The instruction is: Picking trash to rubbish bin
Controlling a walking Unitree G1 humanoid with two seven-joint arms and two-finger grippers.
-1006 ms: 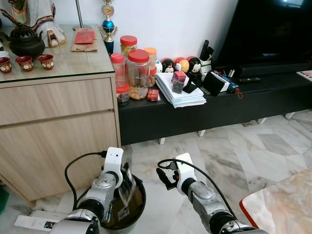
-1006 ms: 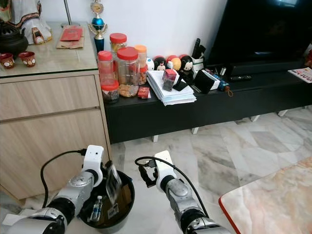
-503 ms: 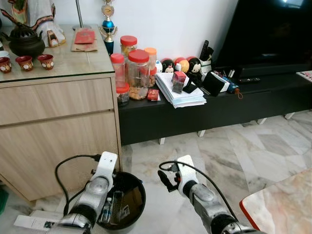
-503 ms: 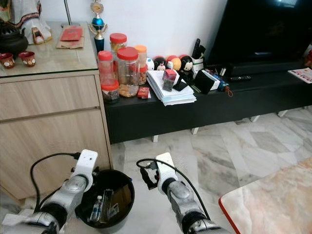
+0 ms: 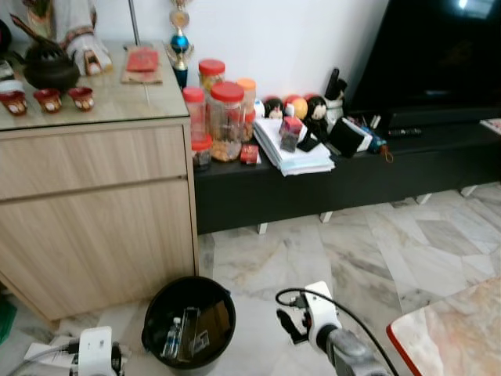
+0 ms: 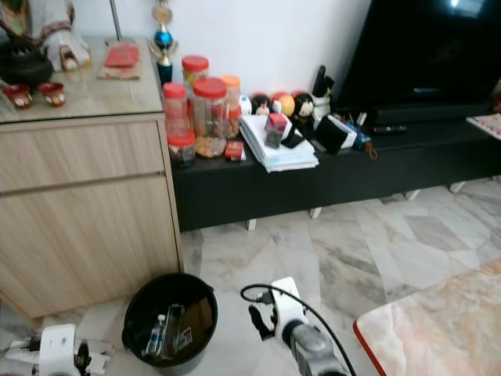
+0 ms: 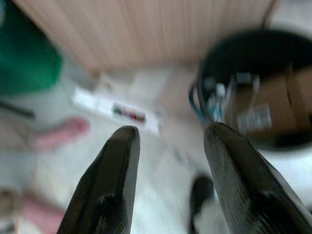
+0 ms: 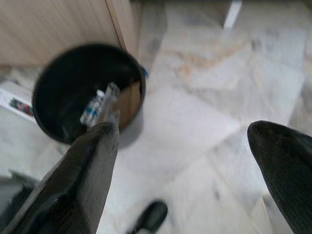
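Your left gripper (image 7: 168, 183) and right gripper (image 8: 195, 175) both hang empty with fingers apart; reach next for the flat white carton (image 7: 114, 109) beside the round black plastic bin (image 5: 188, 319)

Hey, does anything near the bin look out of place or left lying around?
Yes. A flat white printed packet lies on the floor beside the black bin, next to the wooden cabinet, not inside it. The bin stands upright, holding a small bottle and wrappers.
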